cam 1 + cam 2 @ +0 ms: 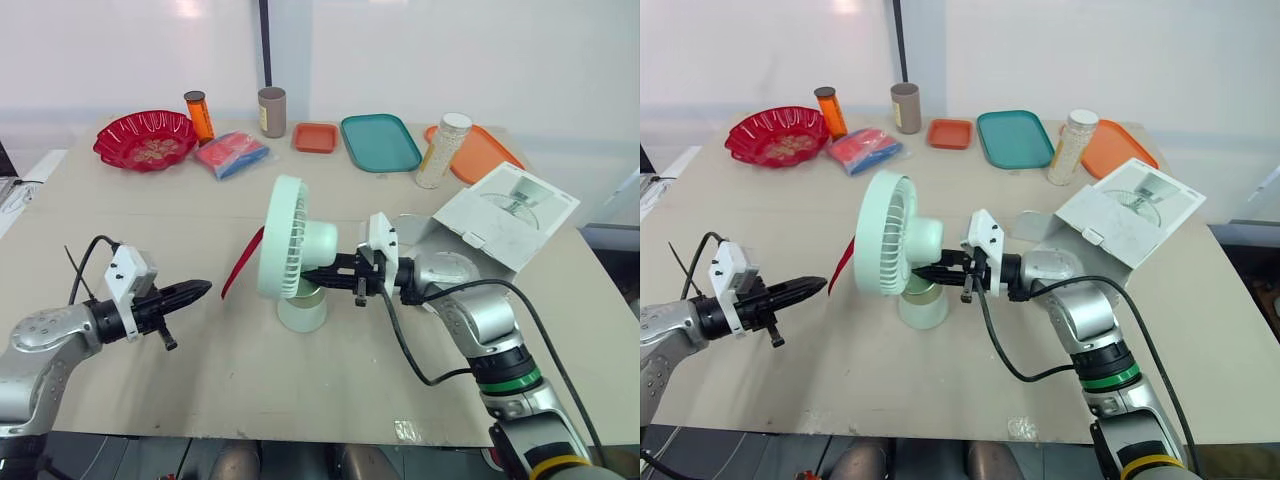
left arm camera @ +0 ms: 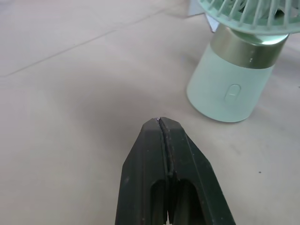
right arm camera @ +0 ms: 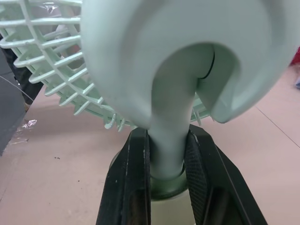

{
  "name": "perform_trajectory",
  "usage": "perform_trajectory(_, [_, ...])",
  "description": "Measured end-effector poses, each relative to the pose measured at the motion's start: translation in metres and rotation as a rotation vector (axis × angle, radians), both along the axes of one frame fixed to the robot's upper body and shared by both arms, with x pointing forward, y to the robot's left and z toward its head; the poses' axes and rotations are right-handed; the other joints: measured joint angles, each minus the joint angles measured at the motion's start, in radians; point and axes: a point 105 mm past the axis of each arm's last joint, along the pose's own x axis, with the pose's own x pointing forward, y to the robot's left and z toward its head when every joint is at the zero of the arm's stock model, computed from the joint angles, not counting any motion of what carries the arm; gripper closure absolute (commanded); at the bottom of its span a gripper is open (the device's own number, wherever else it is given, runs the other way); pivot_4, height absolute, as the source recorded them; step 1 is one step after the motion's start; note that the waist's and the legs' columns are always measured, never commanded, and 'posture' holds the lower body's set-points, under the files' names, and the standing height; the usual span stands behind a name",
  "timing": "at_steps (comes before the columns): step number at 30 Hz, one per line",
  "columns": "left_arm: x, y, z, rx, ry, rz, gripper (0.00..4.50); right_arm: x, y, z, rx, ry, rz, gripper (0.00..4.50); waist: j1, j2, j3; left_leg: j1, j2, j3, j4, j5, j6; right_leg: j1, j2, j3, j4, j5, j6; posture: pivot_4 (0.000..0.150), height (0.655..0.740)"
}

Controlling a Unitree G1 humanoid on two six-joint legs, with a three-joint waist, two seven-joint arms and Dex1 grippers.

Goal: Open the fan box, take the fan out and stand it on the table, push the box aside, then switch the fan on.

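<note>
Mint plastic fan (image 1: pixel 292 245), round and slatted

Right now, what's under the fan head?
Under the head: the neck, clamped by the right gripper, then a gold band and the base with its button, standing on the table. The fingers cover the neck's sides; the base's underside is hidden.

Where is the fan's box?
In the left eye view the fan box sits open on the right side of the table, right of the fan, near the larger orange tray.
</note>
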Motion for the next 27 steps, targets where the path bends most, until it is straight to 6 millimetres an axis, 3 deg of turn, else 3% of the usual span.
perform_trajectory(8, [-0.003,0.001,0.015,-0.03,-0.03,0.053,4.43,0.006,-0.004,0.002,-0.008,0.007,-0.006,3.93,0.0,0.0,0.0,0.0,0.0,0.0,0.0,0.0,0.0,0.0,0.0,0.0,0.0,0.0,0.0,0.15,0.74])
perform_trajectory(14, [-0.011,-0.008,0.018,-0.048,-0.023,0.024,4.43,0.014,-0.005,0.003,-0.006,0.009,-0.022,3.93,0.0,0.0,0.0,0.0,0.0,0.0,0.0,0.0,0.0,0.0,0.0,0.0,0.0,0.0,0.0,0.15,0.74])
perform_trajectory(23, [-0.009,-0.015,0.023,-0.067,-0.047,0.024,4.43,0.056,-0.001,0.013,0.014,-0.018,-0.164,3.93,-0.002,0.0,0.0,0.0,0.0,0.0,0.0,0.0,0.0,-0.001,0.001,0.0,0.0,0.001,-0.001,0.15,0.74])
perform_trajectory(27, [-0.009,-0.017,0.021,-0.067,-0.039,0.023,4.43,0.064,0.002,0.014,0.026,-0.028,-0.175,3.93,-0.002,0.0,0.0,0.0,0.001,0.0,0.0,0.0,0.0,-0.001,0.001,0.0,0.0,0.001,-0.001,0.15,0.74])
